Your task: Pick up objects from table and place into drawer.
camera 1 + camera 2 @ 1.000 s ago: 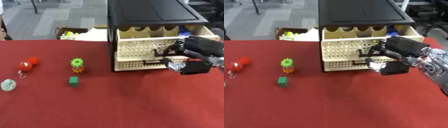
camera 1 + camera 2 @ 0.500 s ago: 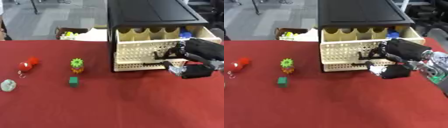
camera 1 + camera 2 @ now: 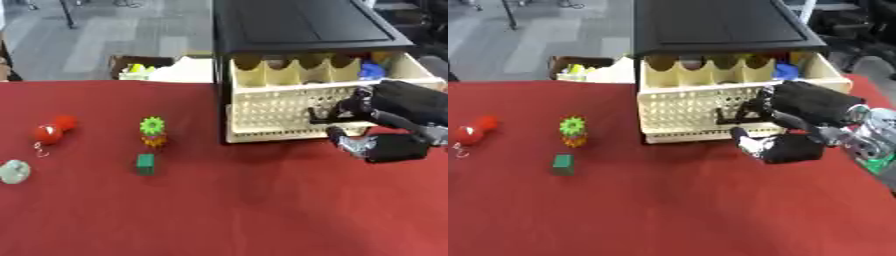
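A black cabinet (image 3: 297, 25) stands at the back with a cream perforated drawer (image 3: 271, 107) pulled part way out. Coloured items, one blue (image 3: 371, 70), lie inside it. My right hand (image 3: 798, 122) is at the drawer's front face, fingers curled onto the dark handle (image 3: 737, 116). On the red table (image 3: 219, 210) to the left lie a red toy (image 3: 51, 131), a green and orange gear piece (image 3: 153, 131), a green block (image 3: 145, 164) and a pale round thing (image 3: 13, 171). My left hand shows in neither view.
A cardboard box (image 3: 144, 69) with yellow and white items sits on the floor behind the table, left of the cabinet. Grey floor lies beyond the table's far edge.
The drawer has slid farther out toward me, drawn by my right hand. The objects on the left have not moved.
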